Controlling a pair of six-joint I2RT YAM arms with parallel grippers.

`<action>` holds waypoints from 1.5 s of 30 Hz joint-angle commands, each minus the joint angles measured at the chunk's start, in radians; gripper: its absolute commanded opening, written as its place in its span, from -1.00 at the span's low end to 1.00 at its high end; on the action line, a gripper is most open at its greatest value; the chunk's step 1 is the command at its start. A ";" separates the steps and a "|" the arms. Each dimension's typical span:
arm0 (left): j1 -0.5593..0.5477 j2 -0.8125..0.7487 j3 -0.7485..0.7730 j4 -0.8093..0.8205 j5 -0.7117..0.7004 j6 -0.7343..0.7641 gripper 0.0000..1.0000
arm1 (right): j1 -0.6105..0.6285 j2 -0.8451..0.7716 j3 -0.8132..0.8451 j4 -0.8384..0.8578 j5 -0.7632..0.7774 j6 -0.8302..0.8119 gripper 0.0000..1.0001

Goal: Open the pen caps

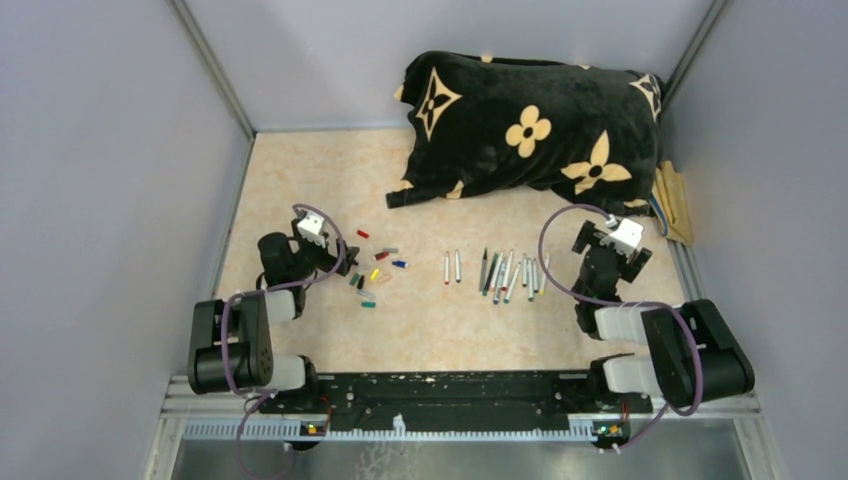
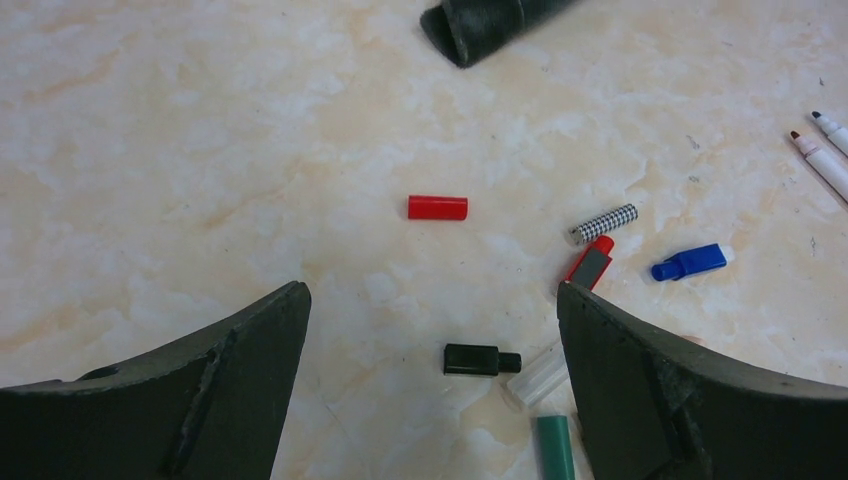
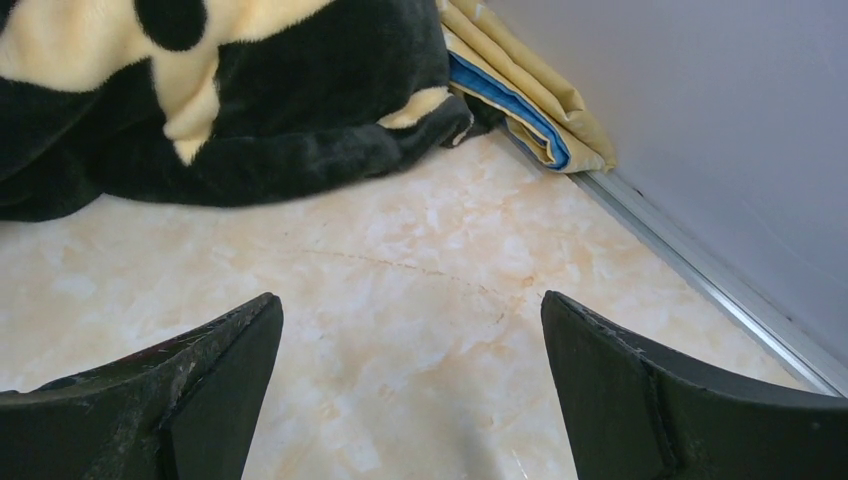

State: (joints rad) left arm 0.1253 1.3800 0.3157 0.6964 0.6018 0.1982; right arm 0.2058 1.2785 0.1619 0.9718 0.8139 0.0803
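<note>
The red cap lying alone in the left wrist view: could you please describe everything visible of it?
The red cap is a short, plain tube of smooth red plastic, off any pen. It lies on its side on the marbled beige table, roughly crosswise in the left wrist view, ahead of the open left gripper. Nothing touches it; the other caps lie apart from it.

Place: lab test cell | grey panel walls (image 1: pixel 100 150) | aluminium frame rails (image 1: pixel 213 70)

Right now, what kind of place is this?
Likely a robot test cell: plain grey walls box in a marble-look table, left arm and right arm bolted at its edge, pens and a pillow as props.
</note>
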 commanded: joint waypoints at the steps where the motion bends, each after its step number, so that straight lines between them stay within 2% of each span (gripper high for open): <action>1: 0.003 -0.011 -0.041 0.238 0.006 -0.008 0.97 | -0.027 0.079 0.016 0.177 -0.050 0.018 0.97; 5: 0.001 0.007 -0.027 0.244 0.005 -0.012 0.97 | -0.029 0.109 0.001 0.237 -0.180 -0.046 0.97; 8: 0.000 0.043 0.003 0.237 0.001 -0.042 0.97 | -0.028 0.118 -0.067 0.399 -0.269 -0.076 0.97; 10: -0.002 0.074 -0.012 0.313 -0.001 -0.071 0.97 | -0.028 0.135 -0.122 0.509 -0.317 -0.113 0.97; 13: -0.017 0.181 -0.056 0.560 -0.041 -0.101 0.97 | -0.028 0.258 -0.154 0.721 -0.368 -0.153 0.97; 14: -0.017 0.174 -0.029 0.489 -0.062 -0.101 0.97 | -0.027 0.268 -0.154 0.730 -0.366 -0.161 0.97; 16: -0.032 0.159 0.006 0.374 -0.089 -0.080 0.97 | -0.026 0.226 -0.138 0.632 -0.367 -0.142 0.97; 18: -0.044 0.173 0.027 0.343 -0.114 -0.074 0.97 | -0.029 0.232 -0.089 0.565 -0.337 -0.138 0.97; 20: -0.056 0.180 0.049 0.312 -0.138 -0.069 0.97 | -0.059 0.202 -0.003 0.352 -0.350 -0.075 0.97; 21: -0.058 0.180 0.049 0.311 -0.141 -0.068 0.97 | -0.122 0.189 0.022 0.256 -0.416 -0.023 0.97; 23: -0.058 0.177 0.047 0.313 -0.141 -0.069 0.98 | -0.164 0.179 0.016 0.257 -0.473 0.005 0.97; 45: -0.063 0.178 0.050 0.306 -0.154 -0.065 0.97 | -0.166 0.174 -0.002 0.288 -0.485 -0.003 0.97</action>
State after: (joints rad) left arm 0.0734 1.5475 0.3508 1.0088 0.4576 0.1314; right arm 0.0444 1.4742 0.1627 1.2301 0.3401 0.0643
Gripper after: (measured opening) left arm 0.987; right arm 0.985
